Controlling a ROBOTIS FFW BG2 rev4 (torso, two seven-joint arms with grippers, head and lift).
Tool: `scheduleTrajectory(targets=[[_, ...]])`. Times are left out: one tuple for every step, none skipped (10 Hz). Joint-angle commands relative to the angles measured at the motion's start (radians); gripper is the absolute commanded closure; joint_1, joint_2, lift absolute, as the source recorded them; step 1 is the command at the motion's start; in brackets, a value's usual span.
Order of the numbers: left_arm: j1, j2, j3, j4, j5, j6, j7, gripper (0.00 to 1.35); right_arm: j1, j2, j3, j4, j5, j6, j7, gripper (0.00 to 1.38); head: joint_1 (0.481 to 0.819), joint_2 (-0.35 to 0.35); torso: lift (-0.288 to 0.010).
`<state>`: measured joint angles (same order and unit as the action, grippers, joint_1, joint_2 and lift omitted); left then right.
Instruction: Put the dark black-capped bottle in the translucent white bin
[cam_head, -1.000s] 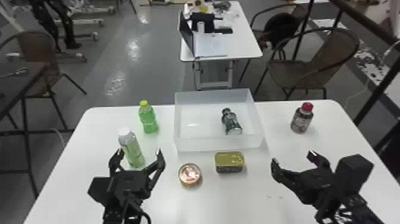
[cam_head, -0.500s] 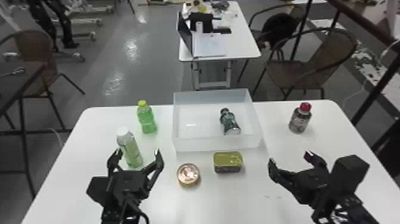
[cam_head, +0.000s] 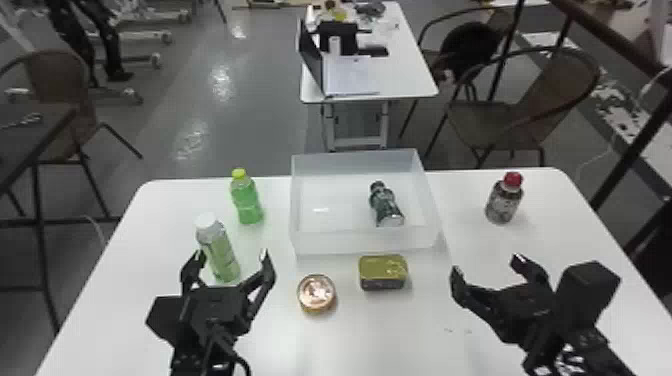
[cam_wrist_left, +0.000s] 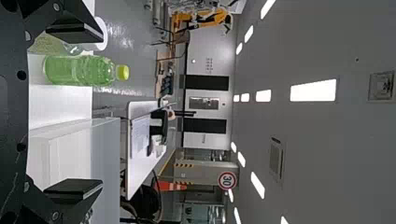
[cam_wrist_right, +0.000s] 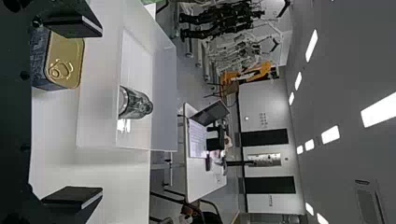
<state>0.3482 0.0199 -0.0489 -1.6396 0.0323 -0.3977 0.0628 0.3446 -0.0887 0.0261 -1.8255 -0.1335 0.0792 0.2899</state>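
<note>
While the dark black-capped bottle is contained by the translucent white bin, the left gripper and right gripper are seen wide-fingered in front of it.

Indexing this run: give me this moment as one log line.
dark black-capped bottle: lying in translucent white rectangular bin; black left end effector: open, empty; black right end effector: open, empty; placement: looks done

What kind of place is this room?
Probably a robotics lab or workshop: an orange robot arm stands behind, with a laptop on another table and long ceiling lights.
</note>
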Motion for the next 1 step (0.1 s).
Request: scheduleTrajectory(targets=[[0.002, 0.000, 0.000, -0.002, 0.000, 0.003, 0.000, 0.20, 0.001, 0.001, 0.000, 0.002, 0.000, -0.001, 0.000, 0.10, 0.695, 0.063, -0.016]])
